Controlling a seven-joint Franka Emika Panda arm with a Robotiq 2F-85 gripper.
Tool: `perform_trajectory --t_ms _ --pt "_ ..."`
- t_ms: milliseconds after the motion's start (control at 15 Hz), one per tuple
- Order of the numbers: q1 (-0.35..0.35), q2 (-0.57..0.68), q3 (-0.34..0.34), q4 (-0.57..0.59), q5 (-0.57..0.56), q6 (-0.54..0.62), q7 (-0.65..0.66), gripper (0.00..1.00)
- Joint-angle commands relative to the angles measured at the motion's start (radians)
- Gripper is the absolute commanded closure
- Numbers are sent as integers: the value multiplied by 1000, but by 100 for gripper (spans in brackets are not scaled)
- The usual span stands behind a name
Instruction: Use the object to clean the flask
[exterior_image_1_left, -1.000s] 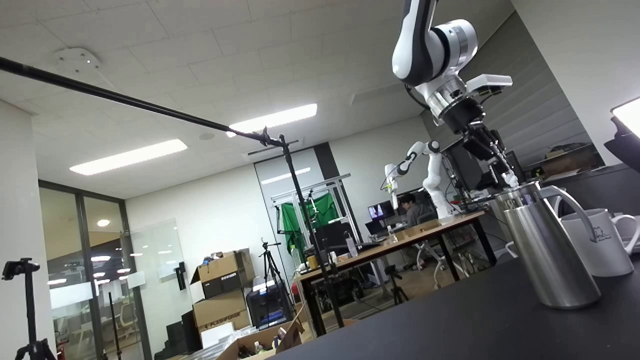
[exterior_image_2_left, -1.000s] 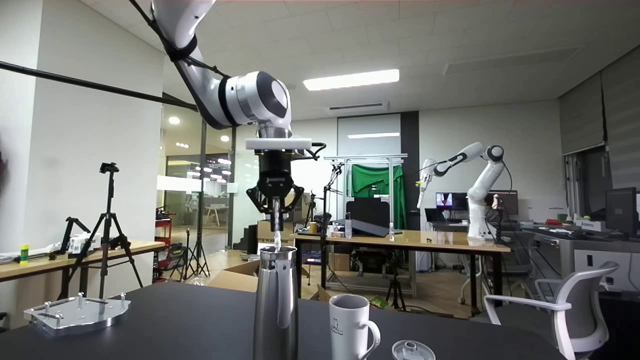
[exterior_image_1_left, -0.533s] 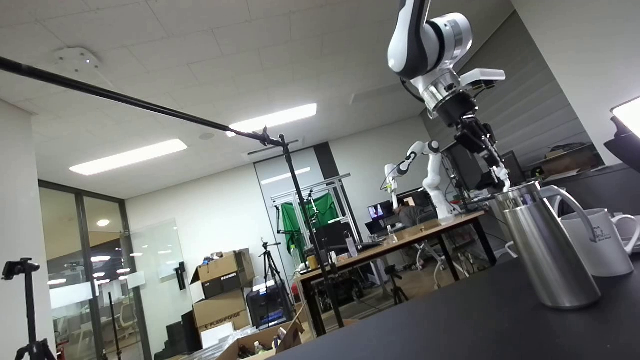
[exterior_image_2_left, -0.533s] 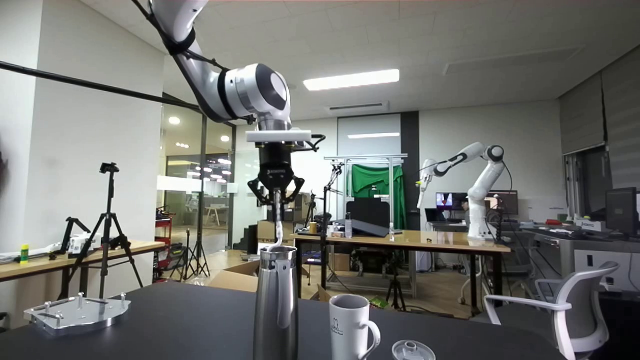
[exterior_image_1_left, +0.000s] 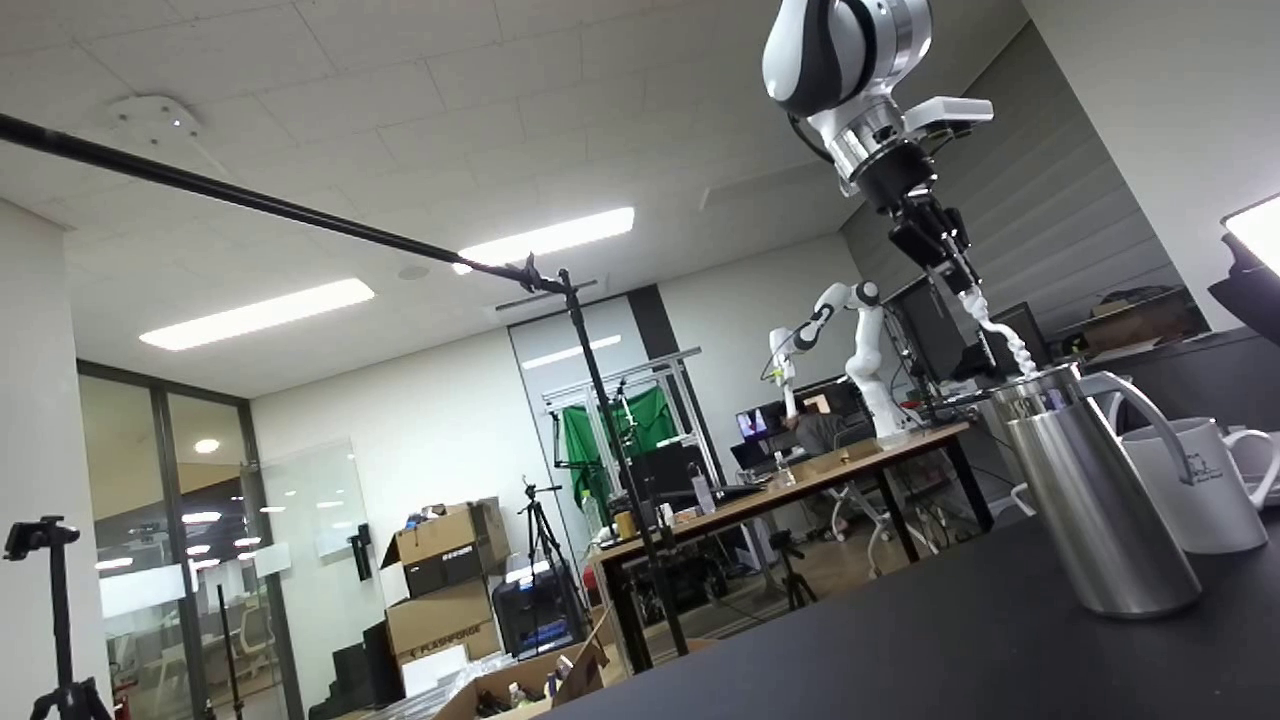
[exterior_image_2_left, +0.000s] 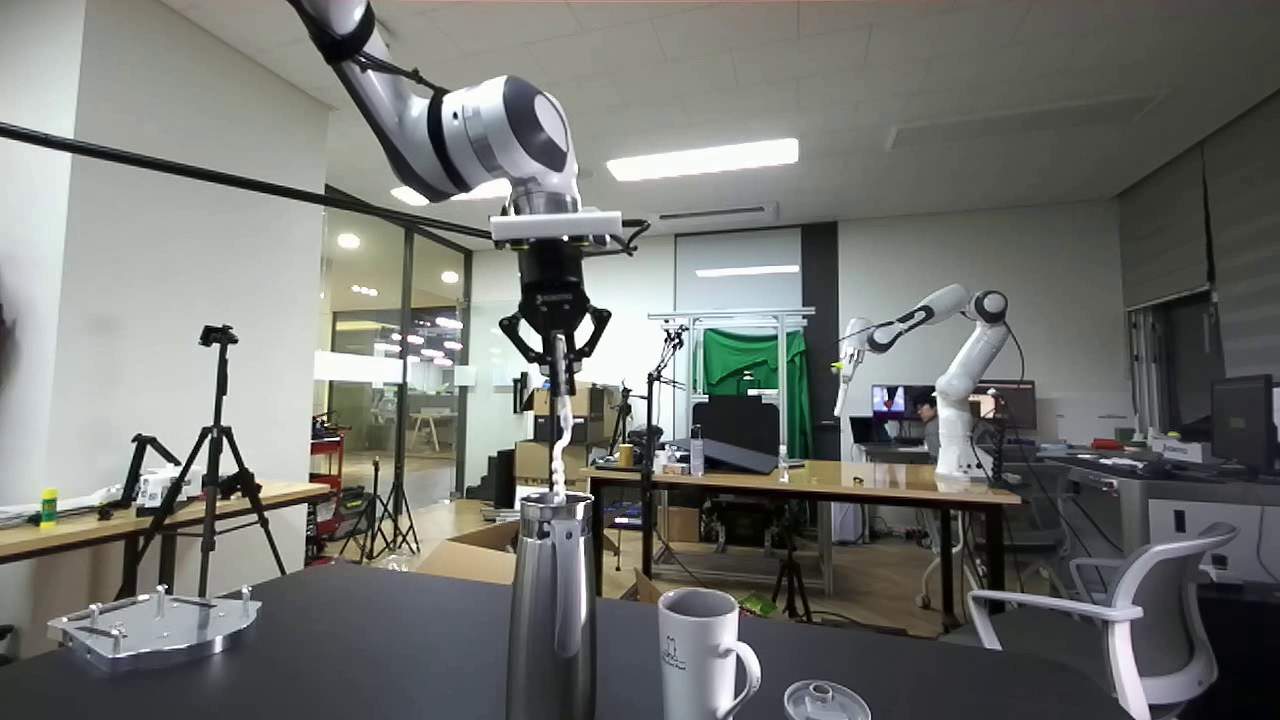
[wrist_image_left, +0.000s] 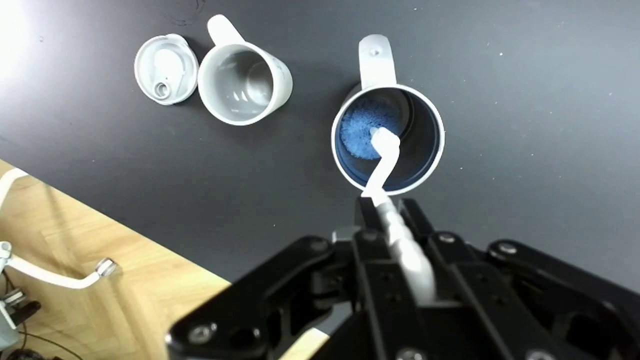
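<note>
The flask (exterior_image_1_left: 1105, 500) is a tall brushed-silver cylinder with a handle, upright on the dark table in both exterior views (exterior_image_2_left: 552, 630). In the wrist view I look down into its open mouth and see its rim (wrist_image_left: 438, 120). The object is a white, bent, twisted stick (wrist_image_left: 384, 167) with a blue bristly head inside the flask. Its stem also shows above the mouth in both exterior views (exterior_image_1_left: 1010, 340) (exterior_image_2_left: 561, 445). My gripper (wrist_image_left: 389, 206) is shut on the stick's upper part, above the flask in both exterior views (exterior_image_1_left: 966, 285) (exterior_image_2_left: 562, 385).
A white mug (exterior_image_2_left: 697, 650) stands beside the flask, and also shows in the wrist view (wrist_image_left: 277, 85). A clear lid (wrist_image_left: 166, 69) lies next to the mug. A metal plate with posts (exterior_image_2_left: 155, 630) sits at a table edge. A chair (exterior_image_2_left: 1130, 620) stands off the table.
My gripper has risen steadily with the object in it. More of the twisted stem now shows above the flask's mouth. The flask and mug have not moved.
</note>
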Motion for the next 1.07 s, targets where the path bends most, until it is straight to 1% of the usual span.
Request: perform_trajectory --t_ms 0,400,1000 --pt "-3 33 -4 -15 -3 15 6 96" --pt "0 116 1 -23 -11 21 13 96" --pt "5 -25 6 33 -9 -13 -3 96"
